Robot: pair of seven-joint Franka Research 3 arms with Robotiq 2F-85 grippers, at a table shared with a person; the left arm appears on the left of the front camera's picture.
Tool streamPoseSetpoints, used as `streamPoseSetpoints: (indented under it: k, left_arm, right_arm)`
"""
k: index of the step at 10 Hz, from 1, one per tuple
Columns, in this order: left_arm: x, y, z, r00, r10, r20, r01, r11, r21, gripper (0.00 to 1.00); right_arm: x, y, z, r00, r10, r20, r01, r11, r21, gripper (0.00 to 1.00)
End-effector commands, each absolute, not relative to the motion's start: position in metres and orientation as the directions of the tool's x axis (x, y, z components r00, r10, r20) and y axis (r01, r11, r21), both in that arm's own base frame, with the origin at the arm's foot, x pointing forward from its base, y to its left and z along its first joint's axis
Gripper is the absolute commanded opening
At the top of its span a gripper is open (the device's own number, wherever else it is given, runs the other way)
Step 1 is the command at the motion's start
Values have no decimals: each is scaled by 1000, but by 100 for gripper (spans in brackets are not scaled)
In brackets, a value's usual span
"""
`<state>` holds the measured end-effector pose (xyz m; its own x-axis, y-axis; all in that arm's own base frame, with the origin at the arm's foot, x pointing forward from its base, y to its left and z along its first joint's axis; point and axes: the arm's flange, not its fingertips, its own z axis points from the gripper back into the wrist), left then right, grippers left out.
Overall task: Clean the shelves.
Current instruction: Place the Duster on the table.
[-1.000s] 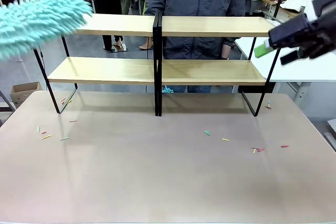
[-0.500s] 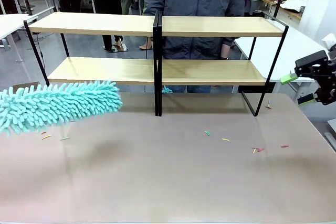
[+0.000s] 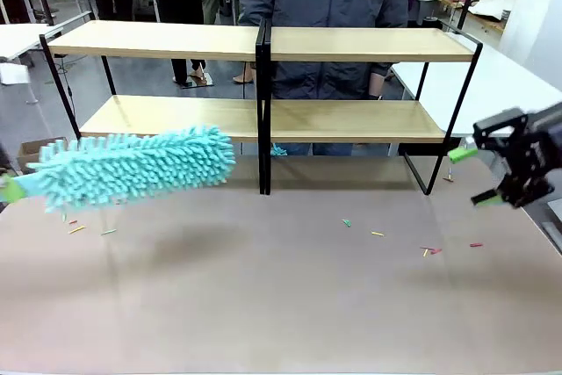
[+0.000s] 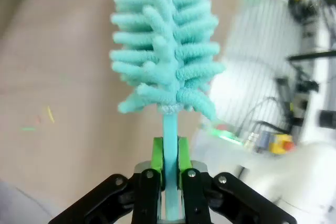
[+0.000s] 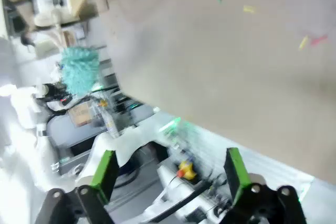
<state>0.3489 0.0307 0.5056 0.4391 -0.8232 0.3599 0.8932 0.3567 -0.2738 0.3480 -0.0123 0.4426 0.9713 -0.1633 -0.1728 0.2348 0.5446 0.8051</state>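
The shelves (image 3: 351, 44) stand at the far side of the table, two light-wood boards in a black frame with a centre post. A fluffy teal duster (image 3: 132, 166) hovers over the table's left part, in front of the lower board and apart from it. In the left wrist view my left gripper (image 4: 169, 174) is shut on the duster (image 4: 165, 40) by its thin teal handle. My right gripper (image 3: 479, 177) hangs at the table's right edge, open, with nothing between its green pads (image 5: 105, 174). The right wrist view shows the duster (image 5: 80, 69) far off.
Small coloured scraps (image 3: 378, 234) lie scattered on the brown table top (image 3: 281, 296), more in view at the right. A person in a dark jacket (image 3: 329, 6) stands behind the shelves. A white table (image 3: 500, 85) adjoins at the right.
The duster has swung down from above the top board to just over the table and moved right. My right gripper has dropped from shelf-top height to the table's right edge.
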Motion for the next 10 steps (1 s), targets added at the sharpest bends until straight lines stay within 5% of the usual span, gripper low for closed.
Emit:
streamPoseSetpoints:
  k: [1,3,4,6,7,8,9,10]
  left_arm:
    - [347,3,465,337,-870,361,933,361,-1,12]
    - [353,-17,451,251,-940,232,967,254,-17,12]
    - [356,-21,446,218,-960,177,976,213,-44,12]
    - [356,-25,448,173,-976,135,983,163,-82,12]
    - [357,-24,449,144,-980,141,985,128,-115,34]
    - [358,-23,450,145,-982,123,984,129,-125,72]
    - [359,-21,449,153,-979,134,982,136,-129,94]
    - [361,-17,455,169,-970,177,978,142,-155,100]
  right_arm:
    - [366,-50,401,870,-152,-469,492,343,800,100]
    - [361,-61,370,809,-222,-545,588,311,747,100]
    - [347,-43,385,891,-130,-435,451,369,813,100]
    - [347,-43,385,891,-130,-435,451,369,813,100]
    - [347,-43,385,891,-130,-435,451,369,813,100]
    - [347,-43,385,891,-130,-435,451,369,813,100]
    - [347,-43,385,891,-130,-435,451,369,813,100]
    - [347,-43,385,891,-130,-435,451,369,813,100]
